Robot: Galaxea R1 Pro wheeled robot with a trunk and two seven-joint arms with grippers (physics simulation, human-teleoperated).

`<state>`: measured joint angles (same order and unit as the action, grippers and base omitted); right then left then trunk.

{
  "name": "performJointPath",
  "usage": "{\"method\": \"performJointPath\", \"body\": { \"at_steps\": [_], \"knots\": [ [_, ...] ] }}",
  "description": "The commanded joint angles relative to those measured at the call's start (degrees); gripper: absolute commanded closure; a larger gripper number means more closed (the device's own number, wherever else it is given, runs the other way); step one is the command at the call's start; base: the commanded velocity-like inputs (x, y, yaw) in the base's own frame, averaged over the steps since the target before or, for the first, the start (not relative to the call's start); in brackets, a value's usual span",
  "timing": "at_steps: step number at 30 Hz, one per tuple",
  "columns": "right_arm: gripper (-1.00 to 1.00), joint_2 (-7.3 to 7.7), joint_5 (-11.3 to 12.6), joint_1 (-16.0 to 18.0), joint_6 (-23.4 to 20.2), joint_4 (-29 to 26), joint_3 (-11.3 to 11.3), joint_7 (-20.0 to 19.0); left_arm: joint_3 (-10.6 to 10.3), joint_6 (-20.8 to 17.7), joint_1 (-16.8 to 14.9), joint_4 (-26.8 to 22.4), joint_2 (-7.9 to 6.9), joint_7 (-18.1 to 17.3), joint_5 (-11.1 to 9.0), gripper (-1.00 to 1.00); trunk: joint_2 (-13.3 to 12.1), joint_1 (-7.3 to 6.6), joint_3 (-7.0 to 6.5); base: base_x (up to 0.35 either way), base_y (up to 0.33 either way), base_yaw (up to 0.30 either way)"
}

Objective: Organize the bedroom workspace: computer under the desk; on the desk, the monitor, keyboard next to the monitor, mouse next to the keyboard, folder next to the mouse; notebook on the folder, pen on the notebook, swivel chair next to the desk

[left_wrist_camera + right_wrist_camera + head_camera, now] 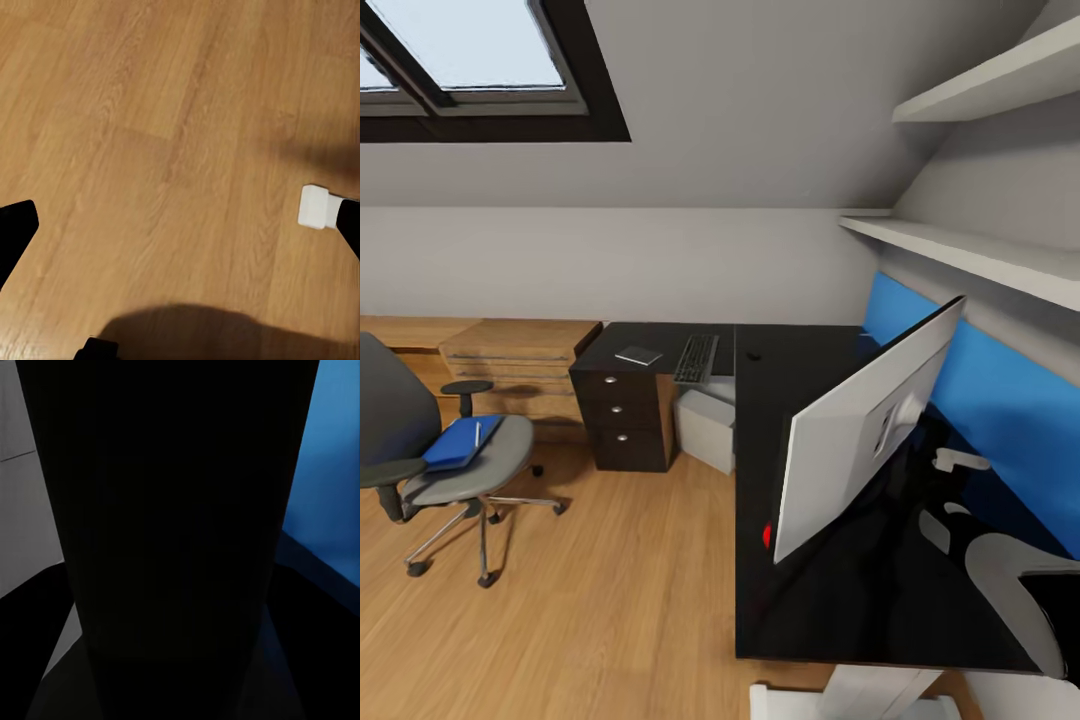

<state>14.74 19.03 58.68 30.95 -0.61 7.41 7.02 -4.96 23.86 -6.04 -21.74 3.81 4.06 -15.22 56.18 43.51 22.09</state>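
The monitor point(865, 425) hangs tilted above the black desk point(810, 590), its pale back toward me. In the right wrist view a black slab, the monitor point(180, 510), sits in my right gripper point(180, 675), which is shut on it. The keyboard point(696, 358), the notebook point(638, 354) and the small mouse point(753, 355) lie on the desk's far wing. Under that wing stands the computer point(705, 430). On the seat of the swivel chair point(420, 420) at the left lies the blue folder point(455, 445), with the pen point(477, 433) on it. My left gripper point(180, 232) is open over bare floor.
A light wooden drawer unit point(520, 365) stands left of the desk's three drawers point(622, 410). A blue panel point(1000, 400) lines the wall behind the desk, with two white shelves point(970, 255) above. Wood floor point(590, 600) lies open between chair and desk.
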Motion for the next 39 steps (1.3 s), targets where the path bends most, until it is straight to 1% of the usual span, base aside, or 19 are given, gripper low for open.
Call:
{"method": "performJointPath", "body": {
  "at_steps": [1,8,33,34,39],
  "knots": [
    [1.00,0.01,0.6,0.0,0.1,0.1,1.1,0.2,-0.5,0.2,0.0,0.0,-0.07,0.4,-0.3,-1.00,0.0,0.50,0.06,0.250,0.000,0.000],
    [1.00,-0.05,0.6,0.0,0.1,0.1,1.1,0.2,-0.5,0.1,0.0,0.0,-0.11,0.4,-0.3,-1.00,0.0,0.50,0.06,0.118,0.000,0.000],
    [1.00,-0.06,0.5,0.0,0.1,0.1,1.1,0.2,-0.5,0.2,0.0,0.0,-0.11,0.4,-0.3,-1.00,0.0,0.50,0.06,0.002,0.000,0.000],
    [-1.00,-0.06,0.5,0.0,0.1,0.1,1.1,0.2,-0.5,0.2,0.0,0.0,-0.11,0.4,-0.3,-1.00,0.0,0.50,0.06,0.000,0.000,0.000],
    [-1.00,-0.06,0.4,0.0,0.2,0.1,1.1,0.2,-0.5,0.2,0.0,0.0,-0.11,0.4,-0.3,-1.00,0.0,0.50,0.06,0.000,0.000,0.000]
  ]
}}
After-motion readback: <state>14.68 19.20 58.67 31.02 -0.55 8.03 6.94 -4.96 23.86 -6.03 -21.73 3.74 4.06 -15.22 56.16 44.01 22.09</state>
